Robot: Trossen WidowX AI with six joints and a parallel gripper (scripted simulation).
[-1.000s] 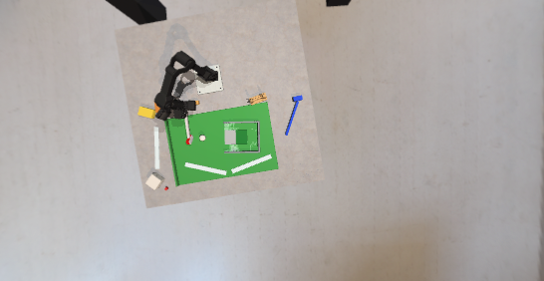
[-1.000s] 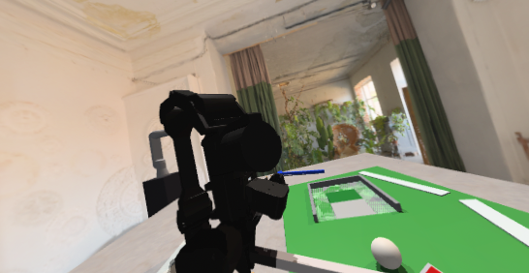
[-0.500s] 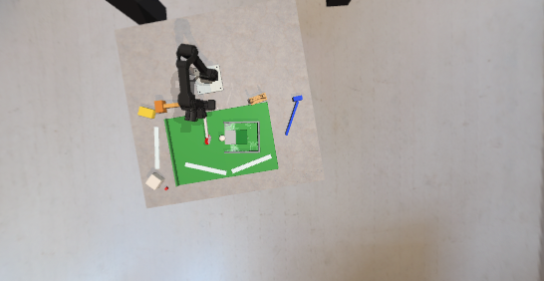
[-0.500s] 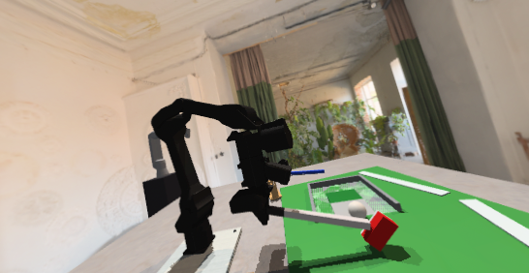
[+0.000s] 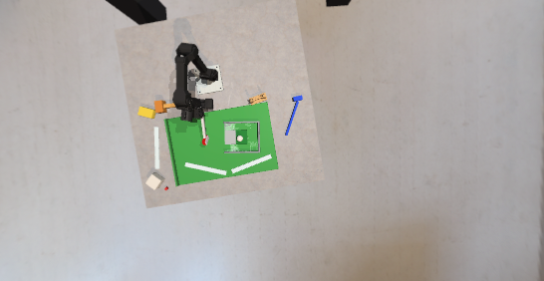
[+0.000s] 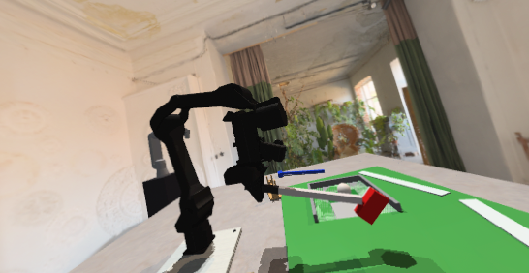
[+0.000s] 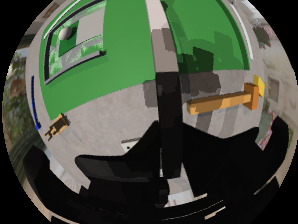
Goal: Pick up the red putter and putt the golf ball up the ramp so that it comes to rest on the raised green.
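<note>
The red putter, with a red head (image 5: 204, 142) (image 6: 372, 205) and a pale shaft (image 5: 203, 130) (image 6: 320, 194) (image 7: 164, 47), is held by its dark grip (image 7: 169, 100). My gripper (image 6: 264, 191) (image 7: 164, 123) is shut on that grip near the mat's back left edge. The head hangs above the green mat (image 5: 191, 148) (image 6: 329, 246) (image 7: 125, 55). The white golf ball (image 5: 240, 139) (image 6: 344, 188) (image 7: 65, 33) is on the dark green square (image 5: 244, 142) (image 7: 68, 48) of the raised green, inside the grey frame, just past the grey ramp (image 5: 229, 138) (image 7: 91, 22). The head is apart from the ball.
A blue putter (image 5: 292, 117) (image 7: 34, 100) lies right of the mat. A wooden item (image 5: 257, 99) (image 7: 57, 126) lies behind it. An orange mallet (image 5: 159, 107) (image 7: 220, 103) and yellow block (image 5: 146, 112) (image 7: 259, 85) lie left. White strips (image 5: 205, 168) (image 5: 251, 163) (image 5: 156, 147) and a pale cube (image 5: 154, 180) also show.
</note>
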